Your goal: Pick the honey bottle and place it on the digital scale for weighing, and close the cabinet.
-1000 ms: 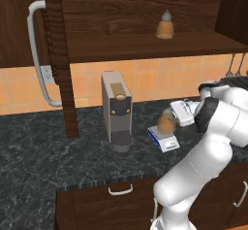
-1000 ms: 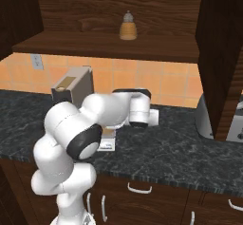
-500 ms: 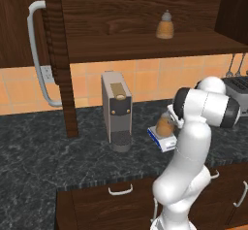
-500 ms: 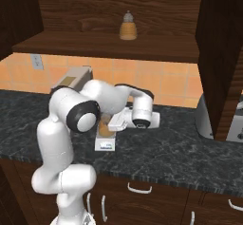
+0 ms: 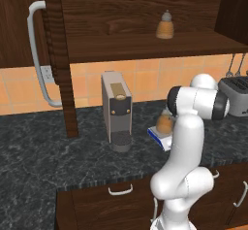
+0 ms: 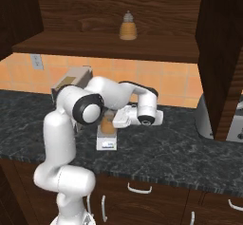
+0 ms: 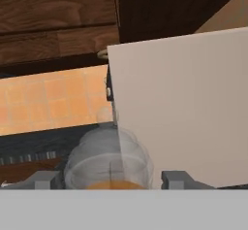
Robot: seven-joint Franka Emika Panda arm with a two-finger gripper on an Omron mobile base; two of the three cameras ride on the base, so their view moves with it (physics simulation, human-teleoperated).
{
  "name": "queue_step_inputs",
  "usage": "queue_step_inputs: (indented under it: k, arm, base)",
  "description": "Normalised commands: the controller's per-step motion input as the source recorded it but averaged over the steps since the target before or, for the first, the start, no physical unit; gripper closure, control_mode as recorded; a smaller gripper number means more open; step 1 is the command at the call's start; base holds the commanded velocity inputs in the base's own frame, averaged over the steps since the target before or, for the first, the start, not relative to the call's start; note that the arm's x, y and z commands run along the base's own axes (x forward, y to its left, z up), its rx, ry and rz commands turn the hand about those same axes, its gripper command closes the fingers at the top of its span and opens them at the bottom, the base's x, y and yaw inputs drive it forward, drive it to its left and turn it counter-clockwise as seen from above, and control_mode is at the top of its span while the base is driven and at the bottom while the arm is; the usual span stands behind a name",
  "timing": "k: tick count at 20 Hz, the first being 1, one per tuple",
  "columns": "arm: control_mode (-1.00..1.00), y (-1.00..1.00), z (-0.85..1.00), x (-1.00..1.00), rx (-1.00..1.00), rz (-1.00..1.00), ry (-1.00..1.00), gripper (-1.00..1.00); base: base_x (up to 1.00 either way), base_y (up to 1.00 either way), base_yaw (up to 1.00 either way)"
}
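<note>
A honey bottle stands upright over the digital scale on the dark counter, right of the coffee machine. I cannot tell whether its base touches the plate. My gripper reaches in from the right and is shut on the bottle above the scale. In the hand view the bottle sits between my fingertips. A second, alike bottle stands on the cabinet shelf. The cabinet door stands open at the left, with its long silver handle.
The grey coffee machine stands close to the left of the scale, and its pale side looms in the hand view. A toaster sits at the counter's right. Another open cabinet door hangs at the right. Drawers run below the counter edge.
My arm has folded and swung its elbow across in front of the scale. The bottle has stayed over the scale, still between my fingers.
</note>
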Motion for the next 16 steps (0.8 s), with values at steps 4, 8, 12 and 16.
queue_step_inputs:
  k: [4, 8, 12, 16]
  arm:
    - [-1.0, 0.44, -0.42, -0.26, 0.0, 0.0, 0.0, -1.0]
    - [-1.0, 0.18, -0.06, -0.22, 0.01, 0.0, -0.02, -1.0]
    - [-1.0, 0.02, 0.1, -0.13, 0.01, 0.0, -0.03, -1.0]
    - [-1.0, 0.0, 0.12, -0.01, 0.0, 0.0, 0.0, -1.0]
  base:
    - [0.0, 0.0, 0.0]
    - [0.0, 0.0, 0.0]
    - [0.0, 0.0, 0.0]
    - [0.0, 0.0, 0.0]
